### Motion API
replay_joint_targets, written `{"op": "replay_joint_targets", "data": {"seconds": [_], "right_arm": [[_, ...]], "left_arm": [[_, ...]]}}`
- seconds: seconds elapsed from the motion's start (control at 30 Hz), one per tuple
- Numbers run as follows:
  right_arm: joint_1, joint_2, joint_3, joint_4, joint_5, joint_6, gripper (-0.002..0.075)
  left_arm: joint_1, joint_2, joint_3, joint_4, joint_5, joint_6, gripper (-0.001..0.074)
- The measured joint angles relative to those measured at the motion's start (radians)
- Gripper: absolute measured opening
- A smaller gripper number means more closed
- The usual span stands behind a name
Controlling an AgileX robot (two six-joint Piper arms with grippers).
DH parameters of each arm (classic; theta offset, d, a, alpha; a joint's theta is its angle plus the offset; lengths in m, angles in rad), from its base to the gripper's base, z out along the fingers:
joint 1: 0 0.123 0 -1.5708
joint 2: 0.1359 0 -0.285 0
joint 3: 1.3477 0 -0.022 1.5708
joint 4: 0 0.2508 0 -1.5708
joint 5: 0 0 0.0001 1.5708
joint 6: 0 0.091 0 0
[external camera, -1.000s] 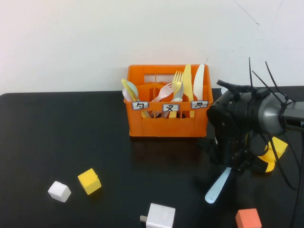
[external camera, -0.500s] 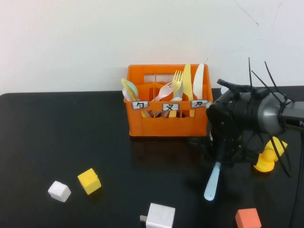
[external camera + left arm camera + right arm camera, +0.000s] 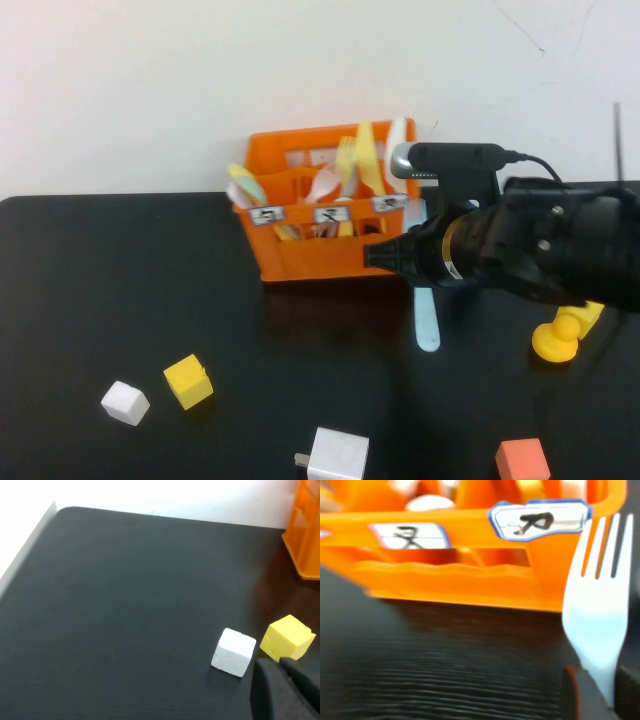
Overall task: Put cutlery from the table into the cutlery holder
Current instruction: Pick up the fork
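Right hand [image 3: 592, 692] is clamped on the light blue fork [image 3: 597, 615], gripping it near the neck so the tines stick out ahead of it, right by the front corner of the orange crate [image 3: 330, 250]. From the high view the handle hangs down below the hand over the black tabletop [image 3: 130, 280]. Left hand [image 3: 285, 690] hovers near the white cube [image 3: 233, 651] and yellow cube [image 3: 290, 637]; can't tell its grip.

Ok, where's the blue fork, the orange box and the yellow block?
Blue fork [image 3: 597, 615], right wrist view, on its flat head below the tines.
Orange box [image 3: 320, 255], high view, on its front wall.
Yellow block [image 3: 188, 382], high view, on its front face.
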Motion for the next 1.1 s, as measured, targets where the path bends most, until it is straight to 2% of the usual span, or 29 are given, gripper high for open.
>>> {"op": "replay_joint_targets", "data": {"seconds": [0.1, 0.23, 0.67, 0.9, 1.0, 1.1], "right_arm": [[0.0, -0.043, 0.042, -0.021, -0.105, -0.033, 0.0119], [0.004, -0.067, 0.051, -0.01, -0.13, -0.102, 0.0118], [0.006, -0.069, 0.109, 0.007, 0.011, -0.027, 0.0118], [-0.005, -0.073, 0.155, 0.149, 0.077, -0.018, 0.0118], [-0.006, -0.077, 0.174, 0.227, 0.004, -0.05, 0.0118], [-0.007, -0.078, 0.182, 0.316, -0.111, -0.165, 0.0118]], "left_arm": [[0.0, 0.0, 0.0, 0.0, 0.0, -0.002, -0.0003], [0.0, 0.0, 0.0, 0.0, 0.0, -0.002, -0.0003], [0.0, 0.0, 0.0, 0.0, 0.0, -0.002, -0.0003], [0.0, 0.0, 0.0, 0.0, 0.0, -0.002, -0.0003], [0.0, 0.0, 0.0, 0.0, 0.0, -0.002, -0.0003], [0.0, 0.0, 0.0, 0.0, 0.0, -0.002, -0.0003]]}}
